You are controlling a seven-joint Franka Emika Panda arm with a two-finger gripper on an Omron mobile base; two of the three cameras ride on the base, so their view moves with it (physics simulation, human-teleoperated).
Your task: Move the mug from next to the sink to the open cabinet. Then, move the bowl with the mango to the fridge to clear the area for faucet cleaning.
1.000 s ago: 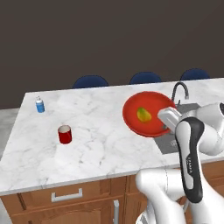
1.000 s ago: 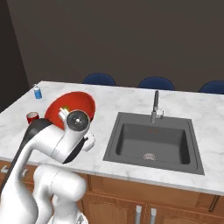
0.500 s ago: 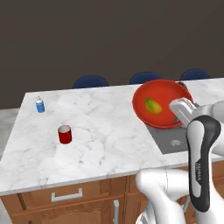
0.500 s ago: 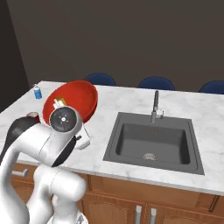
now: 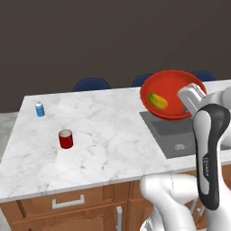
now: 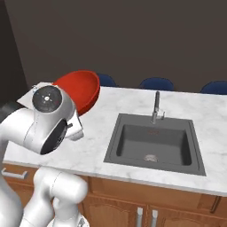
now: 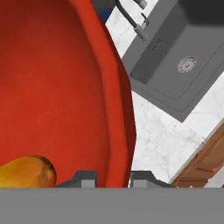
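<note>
You see the red bowl [image 6: 82, 91] tilted above the marble surface [image 6: 106, 108], left of the sink [image 6: 153, 144] and faucet [image 6: 156, 106], blue chairs [image 6: 156, 84] behind.

Dark wall [image 5: 90, 36], blue chairs [image 5: 92, 84], marble counter [image 5: 108, 131], wooden cabinets [image 5: 67, 203]

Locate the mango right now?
The mango lies inside the tilted red bowl, held up off the counter near the sink's left edge in the left base view, the tool clamped on its rim.

Wide open marble lying between the mug [image 5: 66, 139] and the sink [image 6: 153, 143]; the lifted bowl [image 5: 169, 94] is blocking the sink's far part, the faucet [image 6: 156, 107] guarding its back rim.
</note>
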